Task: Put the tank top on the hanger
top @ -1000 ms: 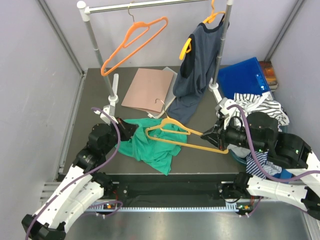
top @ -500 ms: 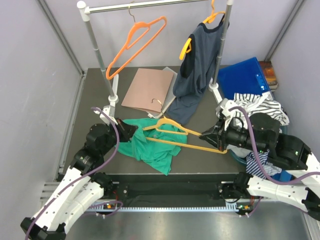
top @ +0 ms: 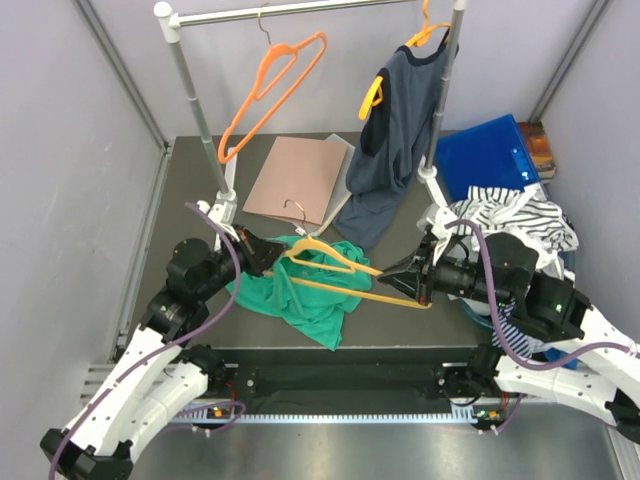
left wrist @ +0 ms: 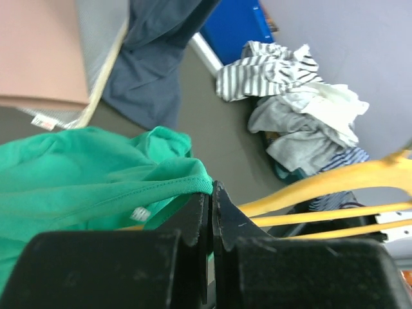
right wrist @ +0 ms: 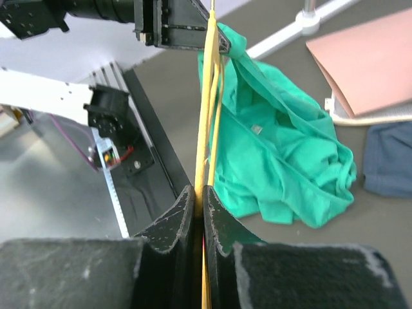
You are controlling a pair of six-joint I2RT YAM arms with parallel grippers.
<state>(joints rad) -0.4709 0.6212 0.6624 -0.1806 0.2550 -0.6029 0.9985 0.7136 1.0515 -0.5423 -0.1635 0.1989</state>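
You are looking at three hangers: one pale yellow-orange hanger (top: 360, 265) and two vivid orange hangers (top: 298, 45), one of them carrying the single navy top (top: 395, 130). You are also seeing one teal-green tank top (top: 300, 298), two striped garments (top: 520, 213), one pink board (top: 298, 178), one blue box (top: 490, 152) and one clothes rail (top: 184, 70).

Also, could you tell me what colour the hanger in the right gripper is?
The hanger is pale yellow-orange, clearest in the top external view.
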